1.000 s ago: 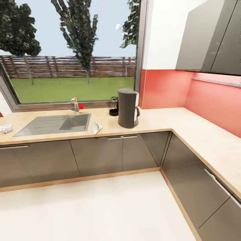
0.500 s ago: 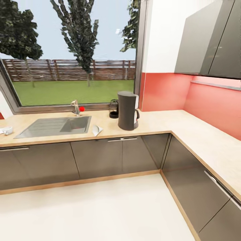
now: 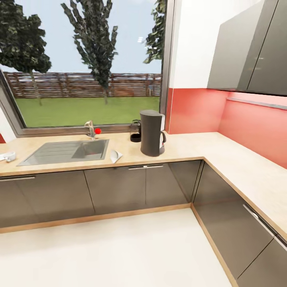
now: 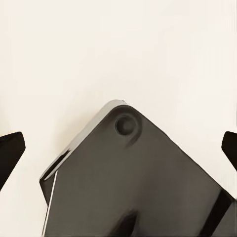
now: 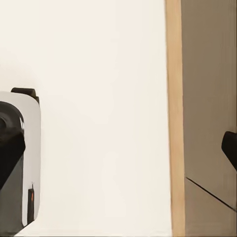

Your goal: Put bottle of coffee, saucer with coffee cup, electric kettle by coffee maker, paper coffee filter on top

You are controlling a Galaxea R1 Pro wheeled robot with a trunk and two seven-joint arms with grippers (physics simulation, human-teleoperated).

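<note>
On the countertop (image 3: 191, 147), right of the sink, stands a tall dark grey appliance (image 3: 152, 132) with a side handle. A smaller black and glass appliance (image 3: 136, 132) sits just behind it by the window. I cannot tell which is the coffee maker and which the kettle. A white paper filter (image 3: 115, 155) lies at the counter's front edge beside the sink. A small white piece of crockery (image 3: 7, 156) rests at the far left. My left gripper (image 4: 118, 148) and right gripper (image 5: 118, 153) hang open over the pale floor, nothing between their fingers.
A steel sink (image 3: 65, 150) with a tap (image 3: 90, 129) lies under the window. The counter turns a corner and runs along the right (image 3: 255, 175) below grey wall cupboards (image 3: 251, 48). My dark base (image 4: 133, 187) shows below the left gripper, a cabinet plinth (image 5: 174, 118) beside the right.
The whole head picture has shifted slightly, so the camera has moved. Nothing on the counter has moved.
</note>
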